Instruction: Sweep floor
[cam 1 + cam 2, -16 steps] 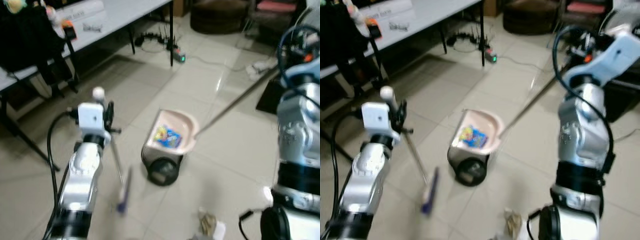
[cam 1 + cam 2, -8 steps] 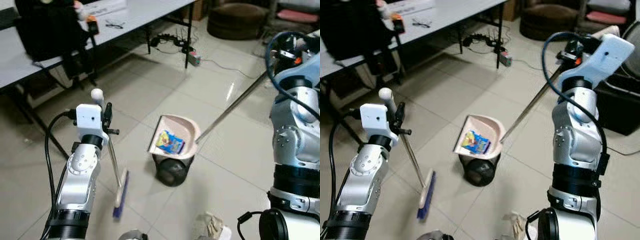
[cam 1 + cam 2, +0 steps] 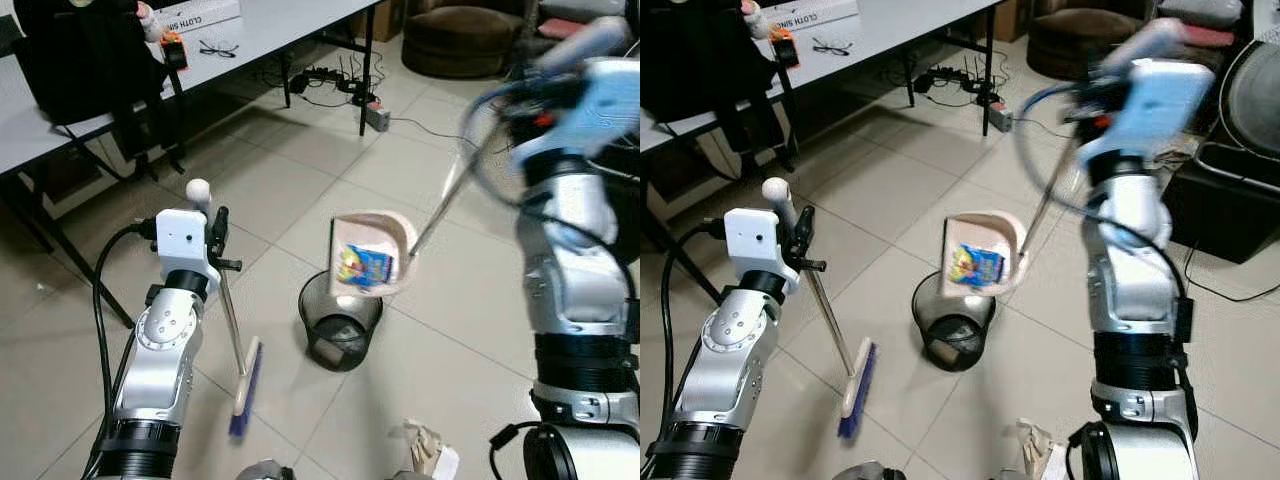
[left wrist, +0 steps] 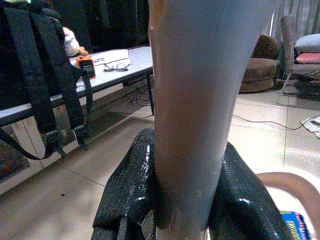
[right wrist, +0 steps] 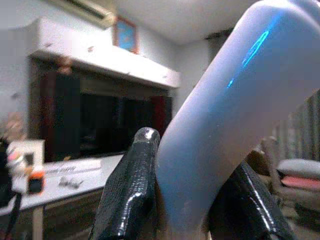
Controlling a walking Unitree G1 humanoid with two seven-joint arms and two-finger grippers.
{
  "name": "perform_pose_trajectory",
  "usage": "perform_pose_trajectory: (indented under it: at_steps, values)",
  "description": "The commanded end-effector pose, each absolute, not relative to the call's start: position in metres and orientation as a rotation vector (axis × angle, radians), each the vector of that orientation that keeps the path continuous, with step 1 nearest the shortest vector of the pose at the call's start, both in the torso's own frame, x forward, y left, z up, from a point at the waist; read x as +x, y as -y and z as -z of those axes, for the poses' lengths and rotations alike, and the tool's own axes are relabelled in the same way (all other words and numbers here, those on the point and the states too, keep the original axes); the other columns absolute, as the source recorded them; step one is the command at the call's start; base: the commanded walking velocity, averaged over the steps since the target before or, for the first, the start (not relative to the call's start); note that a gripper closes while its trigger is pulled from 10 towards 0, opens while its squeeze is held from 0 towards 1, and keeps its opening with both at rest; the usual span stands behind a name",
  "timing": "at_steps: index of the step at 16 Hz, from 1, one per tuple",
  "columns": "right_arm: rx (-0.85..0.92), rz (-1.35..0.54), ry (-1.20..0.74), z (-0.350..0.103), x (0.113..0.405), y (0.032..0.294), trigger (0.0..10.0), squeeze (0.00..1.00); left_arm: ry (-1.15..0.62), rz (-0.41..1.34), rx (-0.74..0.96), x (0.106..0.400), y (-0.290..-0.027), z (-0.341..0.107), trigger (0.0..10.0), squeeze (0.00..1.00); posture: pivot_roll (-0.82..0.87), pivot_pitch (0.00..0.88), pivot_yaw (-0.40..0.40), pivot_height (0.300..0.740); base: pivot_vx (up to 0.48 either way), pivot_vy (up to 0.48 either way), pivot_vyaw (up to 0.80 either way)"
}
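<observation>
One dustpan (image 3: pixel 368 252) hangs above the wastebasket (image 3: pixel 340 325).

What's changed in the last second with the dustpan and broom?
The right gripper has shifted the dustpan to the right over the black bin, still nearly flat; the colourful wrapper is still inside the pan. The left gripper stays clamped on the broom, whose head still rests on the floor beside the bin.

Dustpan (image 3: pixel 983 255) with wrapper (image 3: pixel 974 266) held above black bin (image 3: pixel 952 326), broom (image 3: pixel 836 350) beside
</observation>
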State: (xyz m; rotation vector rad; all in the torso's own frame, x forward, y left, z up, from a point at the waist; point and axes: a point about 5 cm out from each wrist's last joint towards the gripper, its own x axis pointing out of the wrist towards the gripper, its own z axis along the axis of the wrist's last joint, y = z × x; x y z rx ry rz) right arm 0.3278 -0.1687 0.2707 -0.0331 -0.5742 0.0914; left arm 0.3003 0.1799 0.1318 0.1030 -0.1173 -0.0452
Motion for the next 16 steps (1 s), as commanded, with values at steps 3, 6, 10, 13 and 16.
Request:
perform_pose_trajectory:
  at_steps: [3,6,10,13,16]
  values:
    - [-0.189,-0.276,0.64,-0.267,0.319,0.139,10.0,0.0,0.147,0.054,0.121,0.3,-0.18,-0.14,10.0,0.0,-0.1,0.044,0.057,0.74,0.0,0.0,0.0]
    - [-0.281,-0.396,0.649,-0.253,0.31,0.114,10.0,0.0,0.148,0.065,0.132,0.3,-0.179,-0.14,10.0,0.0,-0.1,0.049,0.058,0.74,0.0,0.0,0.0]
    - [-0.344,-0.512,0.711,-0.247,0.298,0.091,10.0,0.0,0.15,0.067,0.137,0.3,-0.178,-0.141,10.0,0.0,-0.1,0.05,0.057,0.74,0.0,0.0,0.0]
    - [-0.406,-0.665,0.692,-0.232,0.289,0.073,10.0,0.0,0.151,0.068,0.139,0.3,-0.178,-0.141,10.0,0.0,-0.1,0.049,0.055,0.74,0.0,0.0,0.0]
    - [-0.509,-0.719,0.698,-0.224,0.284,0.065,10.0,0.0,0.153,0.069,0.143,0.301,-0.177,-0.141,10.0,0.0,-0.1,0.047,0.054,0.74,0.0,0.0,0.0]
